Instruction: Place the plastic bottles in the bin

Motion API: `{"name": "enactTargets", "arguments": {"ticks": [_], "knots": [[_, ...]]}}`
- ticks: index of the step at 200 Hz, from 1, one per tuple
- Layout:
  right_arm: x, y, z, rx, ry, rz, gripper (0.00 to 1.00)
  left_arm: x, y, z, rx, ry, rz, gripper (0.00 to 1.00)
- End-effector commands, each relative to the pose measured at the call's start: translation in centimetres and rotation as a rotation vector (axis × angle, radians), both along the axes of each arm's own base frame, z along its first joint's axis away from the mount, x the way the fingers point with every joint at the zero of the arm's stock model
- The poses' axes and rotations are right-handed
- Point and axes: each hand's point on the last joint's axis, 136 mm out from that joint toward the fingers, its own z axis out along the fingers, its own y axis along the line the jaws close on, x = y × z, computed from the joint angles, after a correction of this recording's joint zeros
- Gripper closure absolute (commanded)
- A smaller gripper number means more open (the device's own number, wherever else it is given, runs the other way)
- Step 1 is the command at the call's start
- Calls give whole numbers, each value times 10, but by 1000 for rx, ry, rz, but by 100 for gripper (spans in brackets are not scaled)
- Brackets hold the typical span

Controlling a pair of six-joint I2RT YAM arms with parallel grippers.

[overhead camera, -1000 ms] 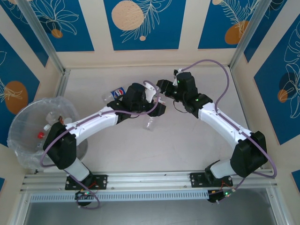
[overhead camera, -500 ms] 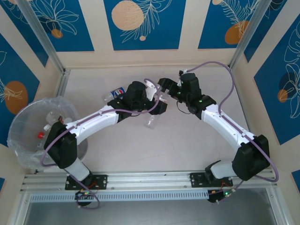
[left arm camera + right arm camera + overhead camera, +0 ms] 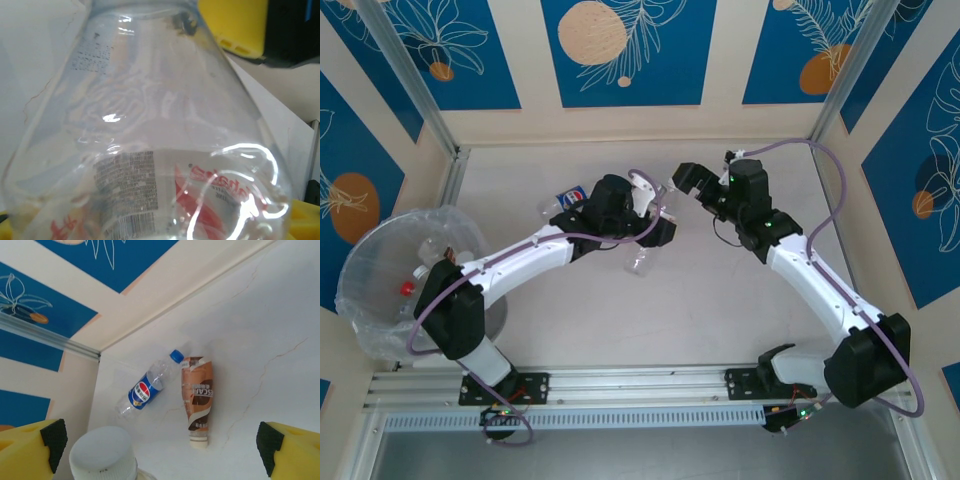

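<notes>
bin (image 3: 365, 250) holds bottles (image 3: 410, 286); left jaws clamp a clear bottle (image 3: 150, 130), right jaws apart.

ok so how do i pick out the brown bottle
Look on the table toward the corner where the blue-patterned walls meet. Two bottles lie there close together; the brown bottle has a coffee-coloured label and white cap, unlike its blue-capped neighbour.

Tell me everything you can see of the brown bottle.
The brown bottle is a small plastic one wrapped in a brown label with pale lettering reading "ESCAFE". It looks squashed and creased. It lies flat on the pale table near the back wall, with its cream cap at the near end. Its far end lies close to the blue-capped bottle; contact is unclear.
</notes>
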Motion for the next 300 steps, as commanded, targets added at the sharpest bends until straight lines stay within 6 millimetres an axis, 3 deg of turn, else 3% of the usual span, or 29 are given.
{"name": "enactTargets", "arguments": {"ticks": [1,56,86,103,164,192,233,274,300], "knots": [[-5,-10,5,33,-8,-21,0,-3,9,7,9,-17,12,36],[-9,-27,3,2,-6,-58,0,2,21,12,25,-37,50,36],[-16,-18,2,-23,-14,16,0,8,40,22,46,-55,101,37],[-19,-9,-1,-25,-34,56,0,11,56,30,48,-69,139,37],[-20,23,-45,33,64,92,0,20,123,61,45,-78,324,37],[-15,34,-50,29,93,115,0,22,163,72,56,-68,432,38],[-6,43,-54,18,99,139,0,14,210,107,59,-68,545,38],[-1,50,-60,9,124,168,0,-4,238,159,-5,-141,586,38],[0,49,-65,-7,130,169,0,-11,267,173,41,-158,676,37]]}}
